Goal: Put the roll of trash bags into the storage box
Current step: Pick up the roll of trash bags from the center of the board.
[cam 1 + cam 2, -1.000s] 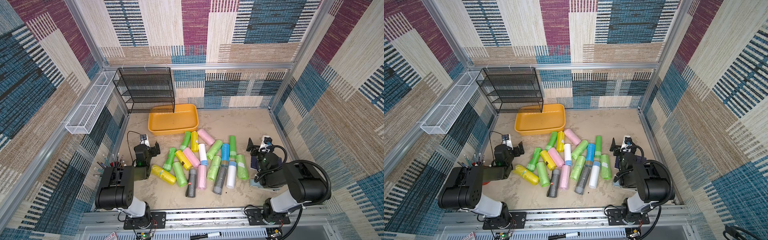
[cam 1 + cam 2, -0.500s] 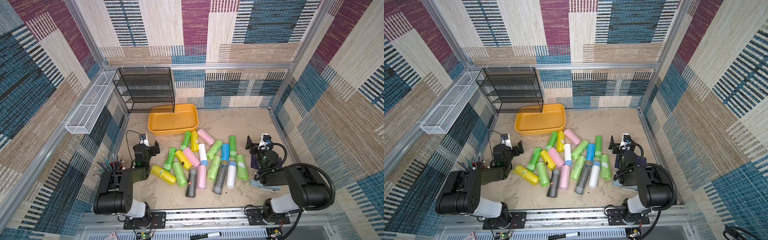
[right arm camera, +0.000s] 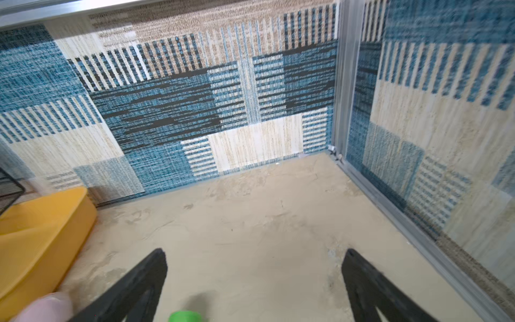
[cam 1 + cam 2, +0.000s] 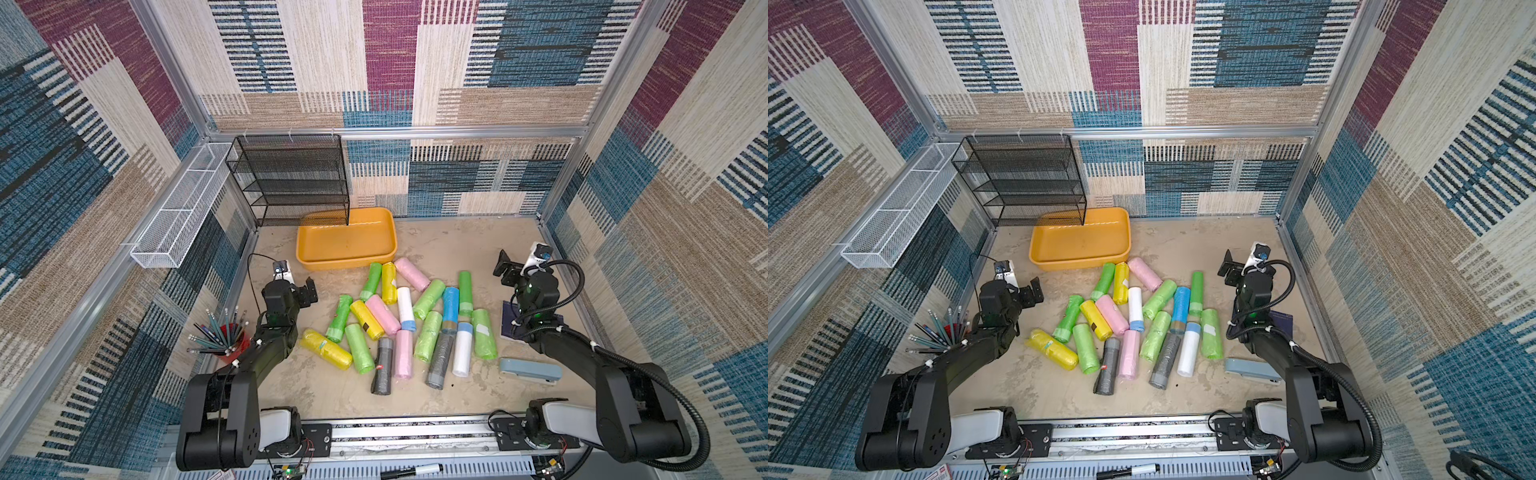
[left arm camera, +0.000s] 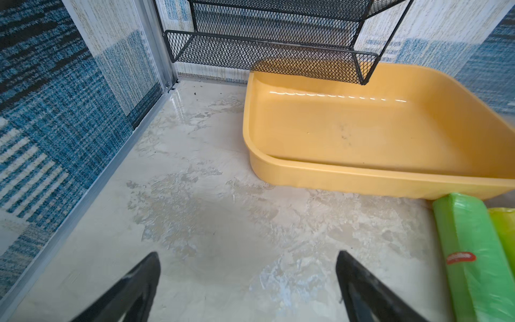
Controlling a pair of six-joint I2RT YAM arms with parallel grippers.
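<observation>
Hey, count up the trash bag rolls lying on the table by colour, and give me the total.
Green plastic trash-bag rolls: 7
Yellow rolls: 3
Pink rolls: 3
White rolls with blue bands: 2
Dark grey rolls: 2
Blue roll: 1
Total: 18, all outside the orange-yellow plastic storage box.

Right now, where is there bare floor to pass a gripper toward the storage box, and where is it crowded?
Bare: floor between the left gripper and the storage box; floor between the box, back wall and right gripper; the box's inside. Crowded: the rolls in the middle, reaching its front wall.
</observation>
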